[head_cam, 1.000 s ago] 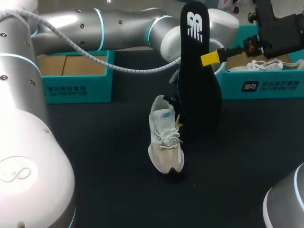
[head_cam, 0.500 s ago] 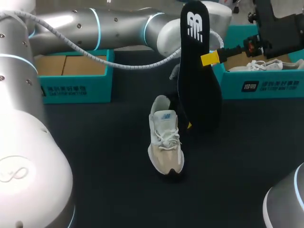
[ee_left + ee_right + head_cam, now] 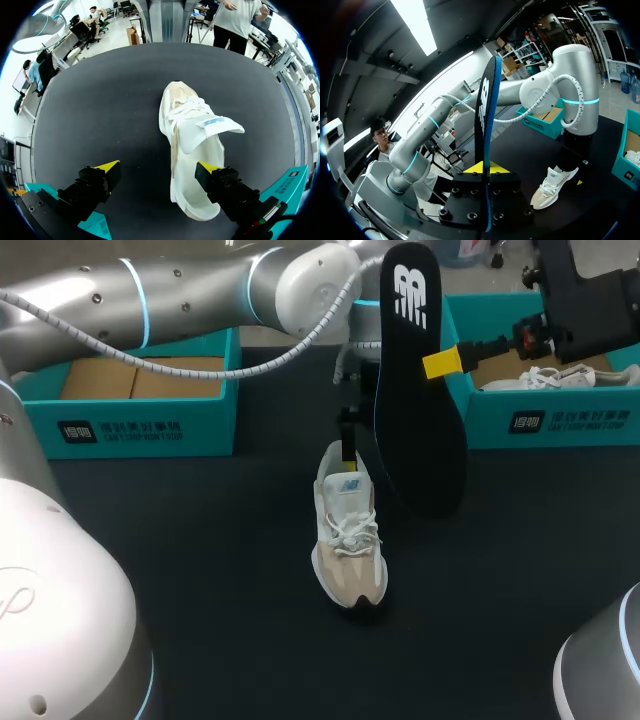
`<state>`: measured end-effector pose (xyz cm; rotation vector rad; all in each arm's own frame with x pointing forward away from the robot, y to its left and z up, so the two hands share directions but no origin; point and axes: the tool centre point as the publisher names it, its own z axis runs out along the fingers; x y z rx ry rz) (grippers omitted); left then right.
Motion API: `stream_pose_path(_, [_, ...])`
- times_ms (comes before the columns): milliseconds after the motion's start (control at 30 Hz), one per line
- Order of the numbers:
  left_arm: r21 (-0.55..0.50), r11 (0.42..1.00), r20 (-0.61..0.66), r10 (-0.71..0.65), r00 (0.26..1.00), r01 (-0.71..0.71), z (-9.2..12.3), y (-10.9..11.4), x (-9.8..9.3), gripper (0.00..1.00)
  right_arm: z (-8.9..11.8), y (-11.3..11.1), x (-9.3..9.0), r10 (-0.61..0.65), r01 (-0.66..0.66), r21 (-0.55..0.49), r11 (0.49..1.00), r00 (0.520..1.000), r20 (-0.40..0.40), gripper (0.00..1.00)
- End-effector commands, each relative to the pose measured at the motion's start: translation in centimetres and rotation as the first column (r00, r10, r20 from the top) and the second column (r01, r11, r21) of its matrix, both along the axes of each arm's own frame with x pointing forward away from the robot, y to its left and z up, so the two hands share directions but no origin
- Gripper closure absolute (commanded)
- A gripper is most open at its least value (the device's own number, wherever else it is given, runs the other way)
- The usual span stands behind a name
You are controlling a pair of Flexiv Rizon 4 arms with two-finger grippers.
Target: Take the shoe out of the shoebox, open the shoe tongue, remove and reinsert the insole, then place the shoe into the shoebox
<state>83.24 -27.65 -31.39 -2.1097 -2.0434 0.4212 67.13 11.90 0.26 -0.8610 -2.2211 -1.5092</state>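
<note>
Two grippers: right gripper (image 3: 445, 362) clamps black insole (image 3: 415, 390) upright, white logo on it; left gripper (image 3: 159, 167) spread wide, heel of white shoe (image 3: 192, 150) between fingers (image 3: 95, 182), blue label on tongue (image 3: 210, 130). Teal shoebox (image 3: 540, 410) behind right gripper, dark print on wall.

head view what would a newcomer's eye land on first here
Most striking is the tall black foam insole with a white logo, held upright over the black table in the right gripper. Just beside it lies the white and beige lace-up sneaker, tongue pulled up, with the open left gripper hanging at its heel end.
</note>
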Motion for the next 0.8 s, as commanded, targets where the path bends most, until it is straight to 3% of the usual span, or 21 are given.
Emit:
stream_pose_path(33, [-0.146, 0.989, 0.017, 0.022, 1.0, -0.02, 1.6, 0.9, -0.4, 0.0, 0.0, 0.1, 0.2, 0.001, -0.001, -0.003, 1.0, 1.0, -0.002, 1.0])
stream_pose_path(467, [-0.262, 0.964, 0.031, 0.05, 0.998, -0.041, 5.2, 0.4, 1.3, 0.0, 0.0, 0.1, 0.2, 0.001, -0.001, -0.003, 1.0, 1.0, -0.002, 1.0])
stream_pose_path(700, [-0.323, 0.945, 0.051, 0.071, 0.996, -0.051, 8.3, 0.1, 1.8, 0.0, 0.0, 0.1, 0.2, 0.001, -0.001, -0.003, 1.0, 1.0, -0.002, 1.0])
stream_pose_path(800, [-0.323, 0.945, 0.051, 0.071, 0.996, -0.051, 8.3, 0.1, 1.8, 0.0, 0.0, 0.1, 0.2, 0.001, -0.001, -0.003, 1.0, 1.0, -0.002, 1.0])
